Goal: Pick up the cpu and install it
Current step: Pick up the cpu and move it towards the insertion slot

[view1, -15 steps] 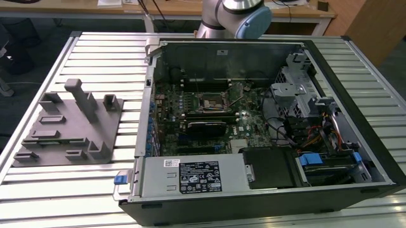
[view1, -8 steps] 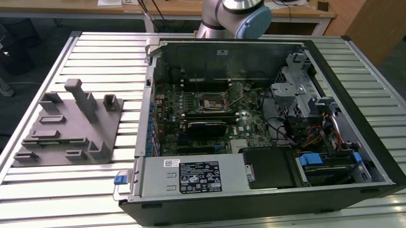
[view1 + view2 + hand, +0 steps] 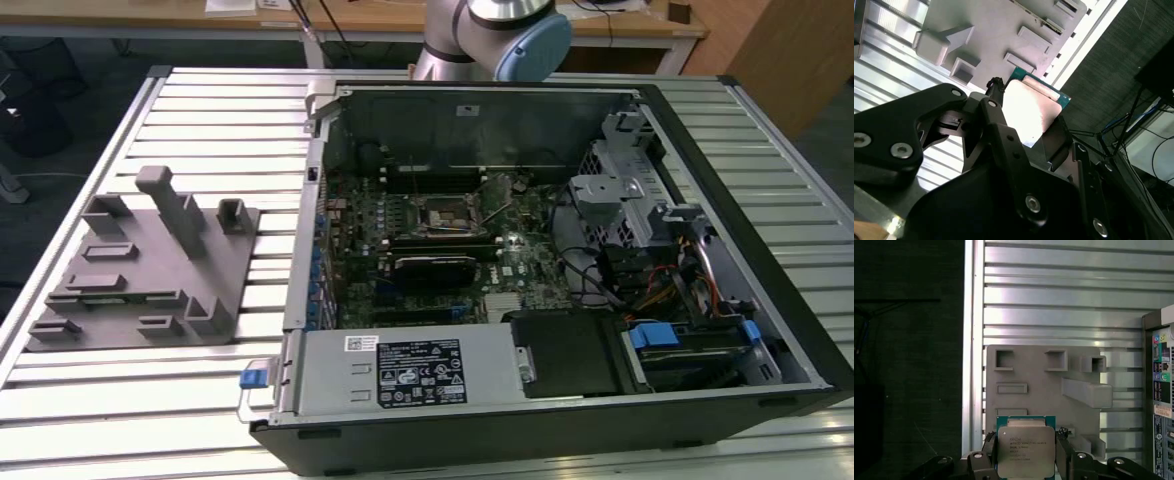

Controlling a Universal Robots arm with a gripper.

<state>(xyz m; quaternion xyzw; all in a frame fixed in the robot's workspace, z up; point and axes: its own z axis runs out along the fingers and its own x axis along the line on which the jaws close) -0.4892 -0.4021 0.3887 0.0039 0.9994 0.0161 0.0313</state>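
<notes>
cpu: the cpu (image 3: 1026, 450) is riding in the hand with its silvery top facing the first wrist view. It is hanging over the near edge of the grey fixture and is not touching it.
hand: the hand (image 3: 1026, 456) is closed on the cpu and pinching it by two opposite edges. The second wrist view is showing the same grip from the side.
fixture: the grey fixture (image 3: 134, 270) is lying on the slatted desk (image 3: 200, 110), just beside the open computer case (image 3: 561, 300), at the exterior view's left.
socket: the motherboard socket (image 3: 434, 215) is sitting deep inside the case. It seems to be holding no chip, though that is hard to make out from this view.
done: the pick-up is looking finished, since the chip is off every surface and in a firm grip.
left: the install is not yet begun. The chip is hanging away from the case, and the socket is waiting.
</notes>
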